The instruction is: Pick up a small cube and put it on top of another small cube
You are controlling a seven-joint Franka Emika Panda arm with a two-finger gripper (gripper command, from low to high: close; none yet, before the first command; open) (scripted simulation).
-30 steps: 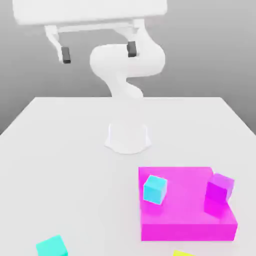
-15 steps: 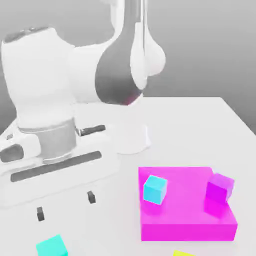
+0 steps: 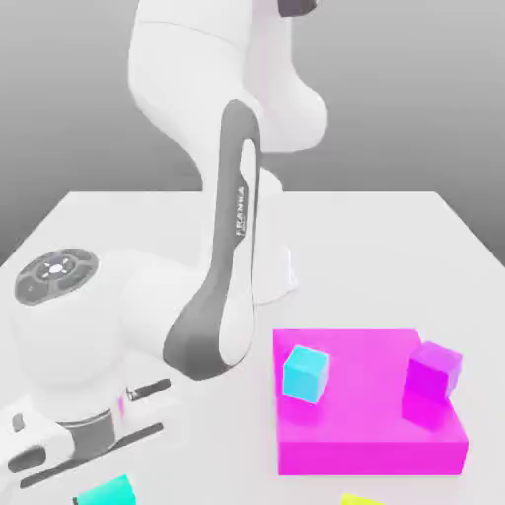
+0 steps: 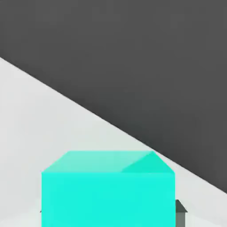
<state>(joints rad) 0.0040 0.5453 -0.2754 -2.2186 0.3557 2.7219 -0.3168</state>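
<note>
**Jaws closed on the turquoise cube, lift comes next**

In the exterior view, your arm (image 3: 222,296) folds low over the white table (image 3: 395,247), its hand pressed down at the near corner on the exterior view's left. The turquoise cube (image 3: 107,491) peeks out beneath it, resting on the table. Well apart, on the exterior view's right, a magenta block (image 3: 370,434) carries a sky-cyan cube (image 3: 306,373) and a purple cube (image 3: 432,380); either looks like a stacking target.

In the hand view, the turquoise cube (image 4: 108,190) sits square between the fingers (image 4: 181,210), so you appear to have the gripper (image 4: 108,210) clamped on it, centred for a steady lift.
</note>
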